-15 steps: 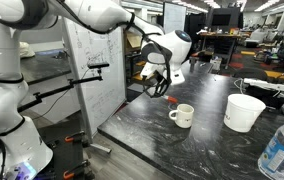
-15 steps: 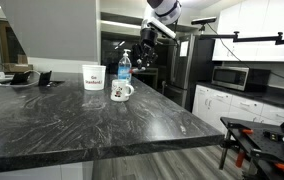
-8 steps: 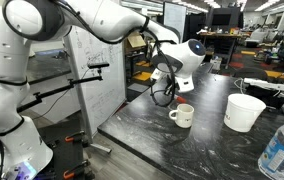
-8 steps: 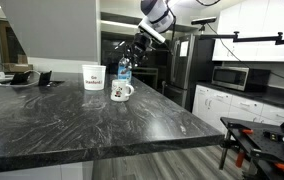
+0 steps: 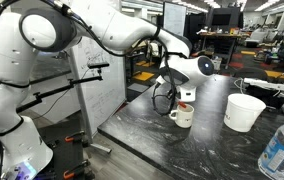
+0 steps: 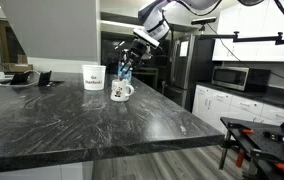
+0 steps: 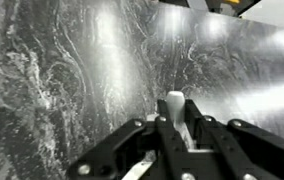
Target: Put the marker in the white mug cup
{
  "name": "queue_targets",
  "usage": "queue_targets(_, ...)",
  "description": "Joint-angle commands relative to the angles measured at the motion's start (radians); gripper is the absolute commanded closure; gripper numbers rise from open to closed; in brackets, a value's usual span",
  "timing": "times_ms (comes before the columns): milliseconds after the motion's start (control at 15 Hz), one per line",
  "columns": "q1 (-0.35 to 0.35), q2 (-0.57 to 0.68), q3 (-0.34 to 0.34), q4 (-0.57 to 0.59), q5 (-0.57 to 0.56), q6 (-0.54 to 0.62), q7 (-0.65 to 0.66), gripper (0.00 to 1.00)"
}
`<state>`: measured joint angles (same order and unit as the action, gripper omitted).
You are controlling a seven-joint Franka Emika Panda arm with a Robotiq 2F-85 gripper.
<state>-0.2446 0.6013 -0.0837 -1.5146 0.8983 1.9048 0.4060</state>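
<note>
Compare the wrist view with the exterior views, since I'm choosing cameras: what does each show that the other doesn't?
Wrist only: a close-up of the gripper shut on a pale stick, likely the marker. Exterior views only: the tub, bottle and arm. Both: the gripper, the mug and the dark counter.

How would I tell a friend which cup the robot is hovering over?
On the dark marbled countertop, look just beneath the robot's gripper. There stands the white mug, smaller than the white tub nearby, and the only one of the two with a loop handle.
</note>
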Motion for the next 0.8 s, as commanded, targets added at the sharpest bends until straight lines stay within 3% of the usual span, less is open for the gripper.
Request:
queue_targets(0, -0.002, 0.021, -0.010, 0.034, 0.018, -0.024, 0.079, 0.94)
queue_targets(200, -0.003, 0.023, -0.014, 0.034, 0.030, 0.001, 0.093, 0.94)
queue_targets(267, -0.005, 0.024, -0.015, 0.036, 0.032, 0.000, 0.092, 0.82)
queue_targets(333, -0.005, 0.022, -0.015, 0.035, 0.033, 0.007, 0.084, 0.52)
queue_targets(467, -0.002, 0.016, -0.017, 0.032, 0.034, 0.031, 0.070, 0.46)
queue_targets(733, 0.038, -0.014, -0.041, 0.036, -0.062, 0.108, 0.045, 0.16)
